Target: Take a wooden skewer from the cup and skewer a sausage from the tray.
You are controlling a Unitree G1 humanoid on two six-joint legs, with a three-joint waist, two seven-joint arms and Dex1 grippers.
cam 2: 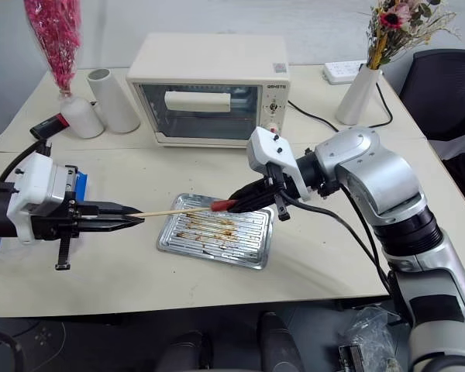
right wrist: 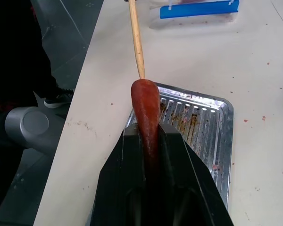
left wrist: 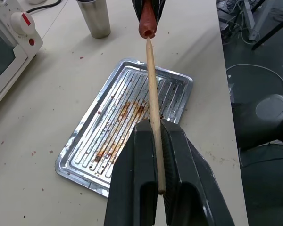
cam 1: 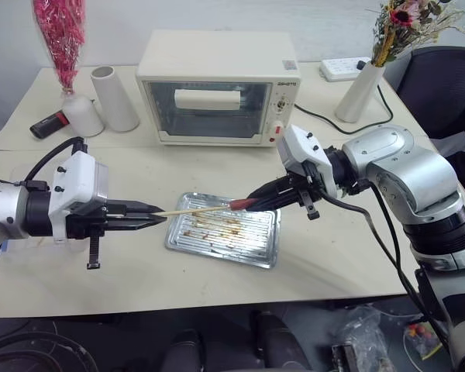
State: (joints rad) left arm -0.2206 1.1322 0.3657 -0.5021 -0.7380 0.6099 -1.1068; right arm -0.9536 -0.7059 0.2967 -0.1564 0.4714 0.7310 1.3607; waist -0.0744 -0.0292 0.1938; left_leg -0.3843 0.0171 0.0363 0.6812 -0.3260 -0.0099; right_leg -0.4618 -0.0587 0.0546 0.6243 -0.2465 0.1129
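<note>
We count one wooden skewer, one sausage, one tray and one cup in play. Our left claw is clamped on the blunt end of the skewer, and the stick runs almost level from there toward the right. Our right claw is closed around the sausage, whose rounded end sticks out past the fingertips. The skewer's point meets that end of the sausage; whether it has gone in, we cannot tell. Both are held in the air above the tray, not resting on it.

The tray lies flat on the counter between our two arms, bare but for brown grease streaks on its ridges. Its near long edge sits back from the counter's front edge, with open surface on every side. The cup stands on the counter near the toaster oven, beyond the tray's end in the left wrist view.

Behind the tray we count one toaster oven, one white cylinder, and two vases, one at each far corner. A clear box with blue clips lies by our left arm. The strip of counter before the oven stays free.
</note>
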